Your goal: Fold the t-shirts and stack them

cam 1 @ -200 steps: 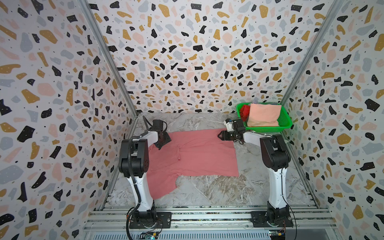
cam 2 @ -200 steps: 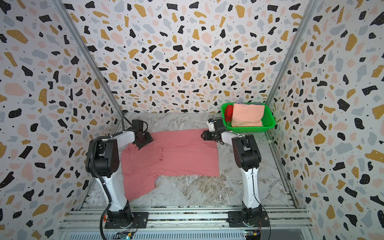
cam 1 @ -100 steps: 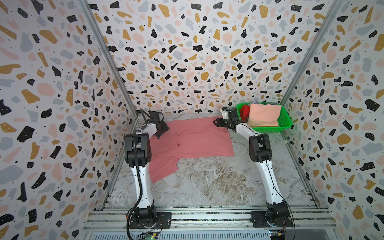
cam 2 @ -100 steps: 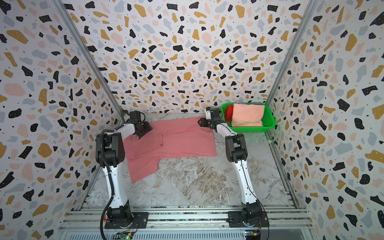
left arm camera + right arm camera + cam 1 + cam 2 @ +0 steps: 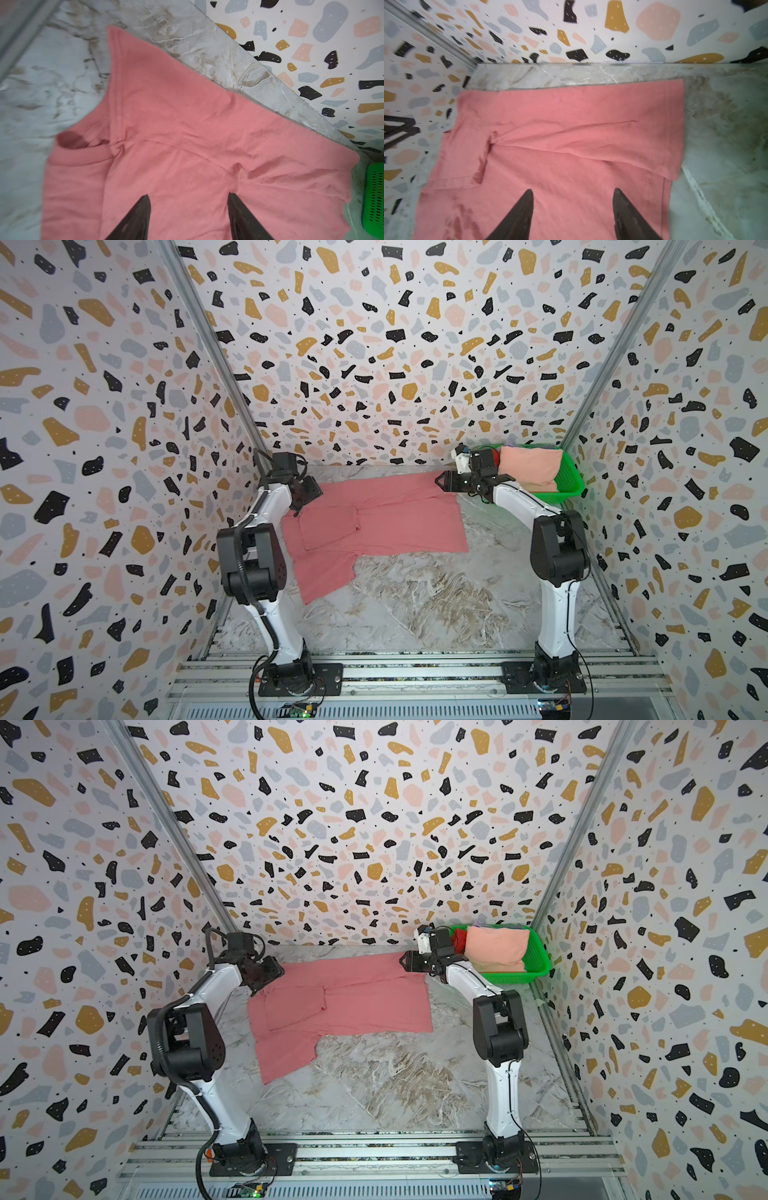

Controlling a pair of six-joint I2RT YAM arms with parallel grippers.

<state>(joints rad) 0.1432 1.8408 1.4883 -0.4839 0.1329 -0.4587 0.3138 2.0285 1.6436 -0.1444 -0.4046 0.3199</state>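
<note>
While spread apart, left gripper (image 5: 188,195) and right gripper (image 5: 574,190) over soft, creased, flat rose-pink t-shirt (image 5: 386,518).

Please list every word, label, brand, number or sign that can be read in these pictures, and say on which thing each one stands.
No text can be read in any view.
Rose-pink t-shirt: plain, no print or tag shows.
Peach t-shirt: plain.
Green basket: no label shows.
Small circuit board at the front rail: any marking is too small to read.
</note>
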